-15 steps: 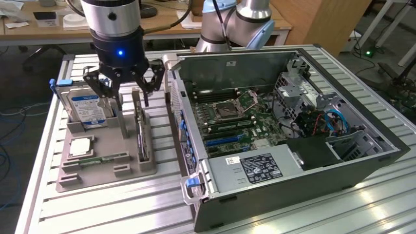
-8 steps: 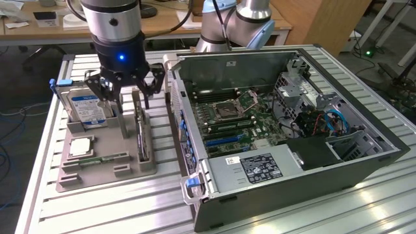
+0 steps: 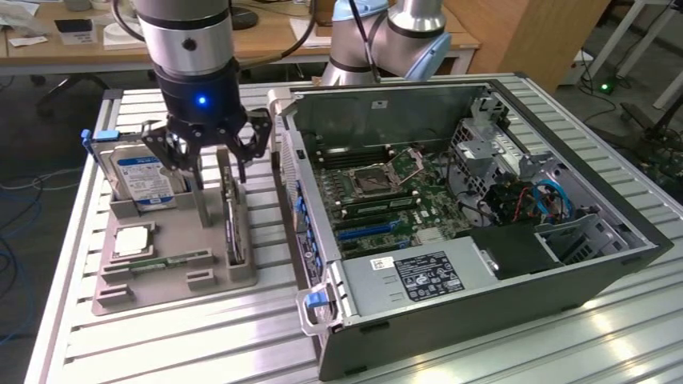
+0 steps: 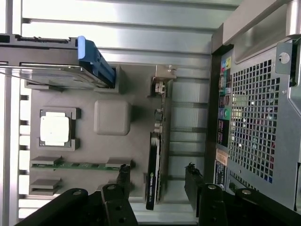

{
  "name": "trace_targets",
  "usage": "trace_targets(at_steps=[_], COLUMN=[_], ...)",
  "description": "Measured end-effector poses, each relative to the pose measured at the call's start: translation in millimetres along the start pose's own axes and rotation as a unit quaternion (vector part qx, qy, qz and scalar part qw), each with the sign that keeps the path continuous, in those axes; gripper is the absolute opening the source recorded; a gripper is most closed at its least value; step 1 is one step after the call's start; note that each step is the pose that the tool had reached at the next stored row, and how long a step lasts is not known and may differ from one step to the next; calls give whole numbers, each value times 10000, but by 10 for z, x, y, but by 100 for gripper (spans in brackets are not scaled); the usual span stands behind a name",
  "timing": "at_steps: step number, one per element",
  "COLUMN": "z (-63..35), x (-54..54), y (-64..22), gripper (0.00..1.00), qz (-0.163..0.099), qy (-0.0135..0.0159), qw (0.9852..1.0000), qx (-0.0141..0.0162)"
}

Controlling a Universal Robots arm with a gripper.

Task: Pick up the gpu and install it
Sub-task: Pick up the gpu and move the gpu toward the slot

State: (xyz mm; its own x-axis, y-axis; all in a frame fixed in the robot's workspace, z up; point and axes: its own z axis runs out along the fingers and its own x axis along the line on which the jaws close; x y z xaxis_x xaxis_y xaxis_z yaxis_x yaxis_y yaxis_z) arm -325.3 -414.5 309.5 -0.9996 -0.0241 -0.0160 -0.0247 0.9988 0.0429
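— On the slatted metal table [image 3: 160, 352], we are watching the gripper [image 3: 209, 164] hovering wide and empty over the gpu [image 3: 230, 220], which is standing on edge in the grey tray [image 3: 128, 292].
— We are judging it light, stiff and fragile, best pinched across its flat faces. The slot is hiding its lower edge.

A robotics lab is indicated: an opened computer case [image 3: 469, 208] is set on a slotted aluminium bench [image 3: 160, 336], and wooden desks [image 3: 277, 44] are seen at twelve o'clock.
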Motion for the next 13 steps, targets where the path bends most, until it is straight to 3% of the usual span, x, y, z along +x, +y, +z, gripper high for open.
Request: trace_targets(at_steps=[13], z=[130], x=[-3], y=[-55], gripper=[59], qz=[0], qy=[4], qw=[10000], qx=[0])
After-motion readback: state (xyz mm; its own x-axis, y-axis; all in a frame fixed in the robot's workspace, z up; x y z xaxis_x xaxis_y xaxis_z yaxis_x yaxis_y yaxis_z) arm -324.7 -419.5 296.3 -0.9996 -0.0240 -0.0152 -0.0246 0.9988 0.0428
